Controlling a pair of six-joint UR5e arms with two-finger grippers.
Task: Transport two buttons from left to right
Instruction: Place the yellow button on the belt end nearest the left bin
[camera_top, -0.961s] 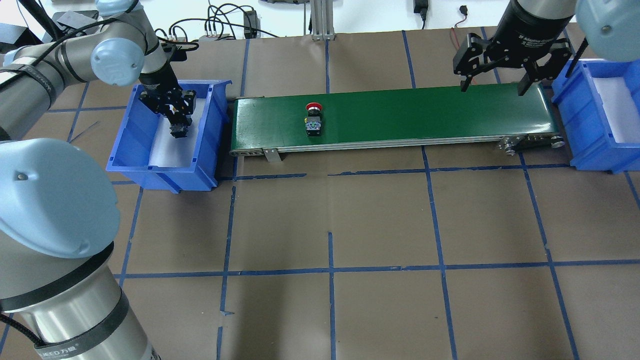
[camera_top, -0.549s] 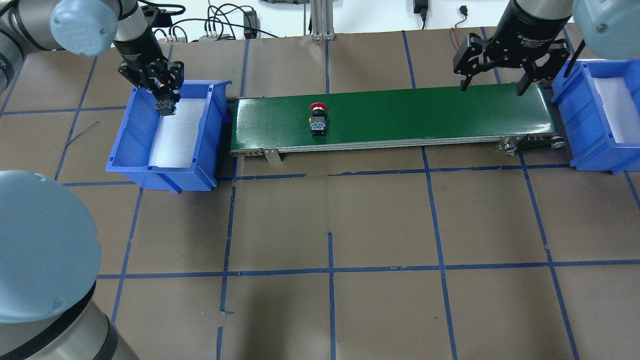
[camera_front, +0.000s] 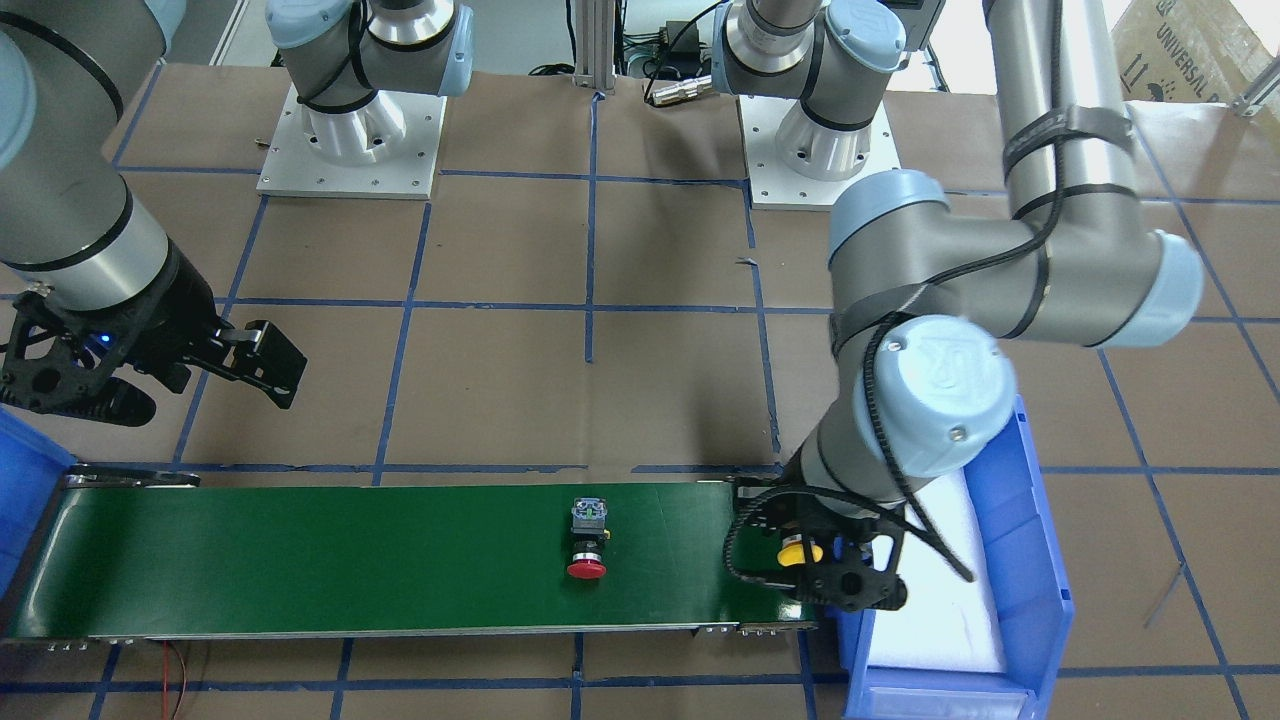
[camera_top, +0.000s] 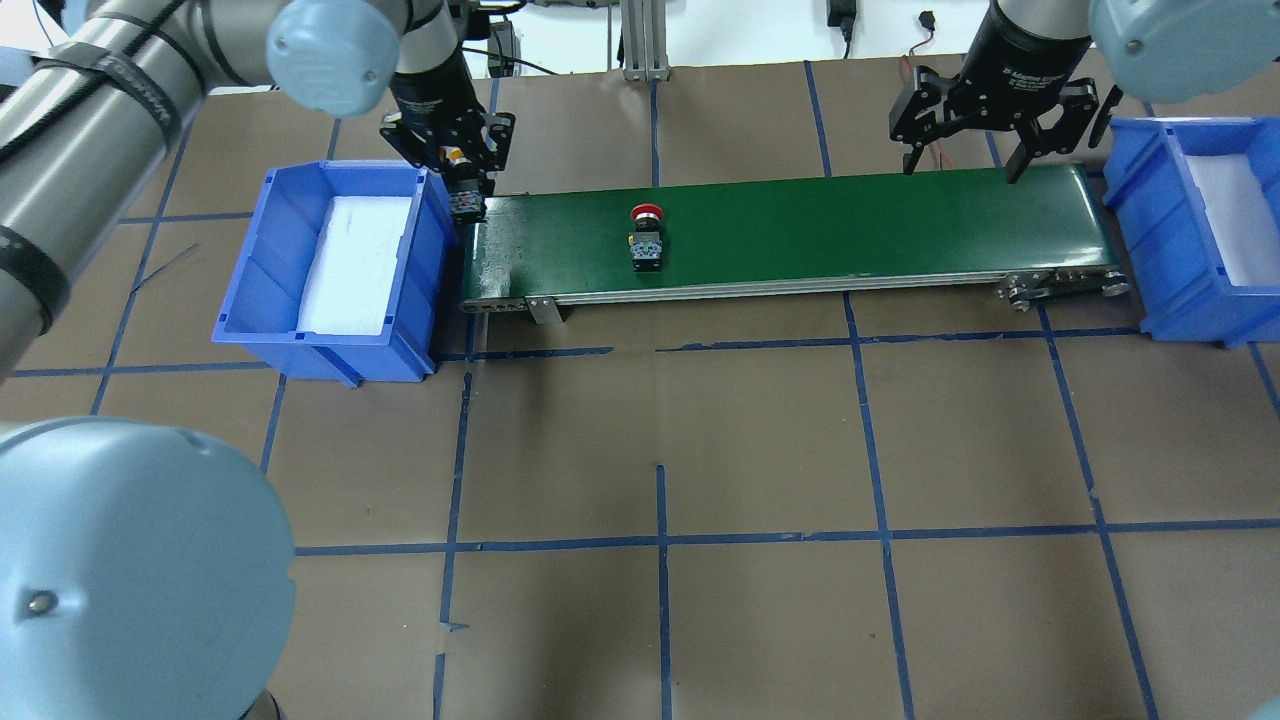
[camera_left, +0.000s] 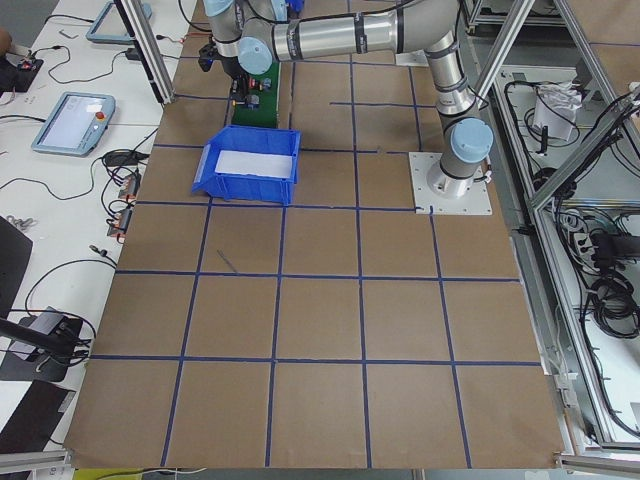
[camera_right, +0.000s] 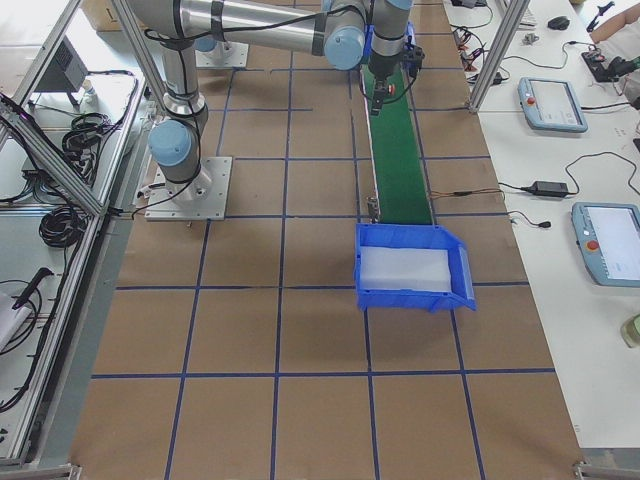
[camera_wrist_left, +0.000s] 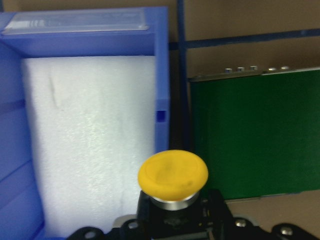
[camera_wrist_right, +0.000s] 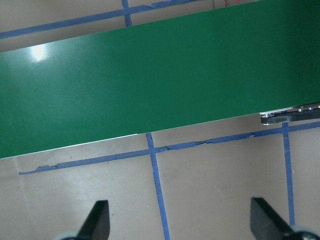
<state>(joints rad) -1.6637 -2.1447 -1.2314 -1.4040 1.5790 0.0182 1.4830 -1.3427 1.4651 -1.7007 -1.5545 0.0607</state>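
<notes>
The yellow button (camera_wrist_left: 172, 174) has a domed, glossy mushroom cap on a silvery collar above a black body. The left pincer (camera_top: 465, 195) is clamped on that body and holds it in the air just above the spot where the left bin (camera_top: 245, 260) meets the left end of the green belt (camera_top: 850, 225), toward the far-left corner of the tabletop (camera_top: 760, 440). The red button (camera_top: 647, 235) lies on its side on the belt's left half, its cap pointing to the far edge of the tabletop and its blocky grey-and-black body pointing to the near edge. It touches neither long edge of the belt and is well apart from both pincers. The belt runs parallel to the tabletop's far edge, from one bin to the other. The right pincer (camera_top: 960, 168) hangs with its jaws spread wide and gripping nothing, over the belt's near edge, right of its middle. The left bin holds a white foam pad (camera_top: 355, 265). The right bin (camera_top: 1130, 200), at the tabletop's right edge, is lined with white foam too.
</notes>
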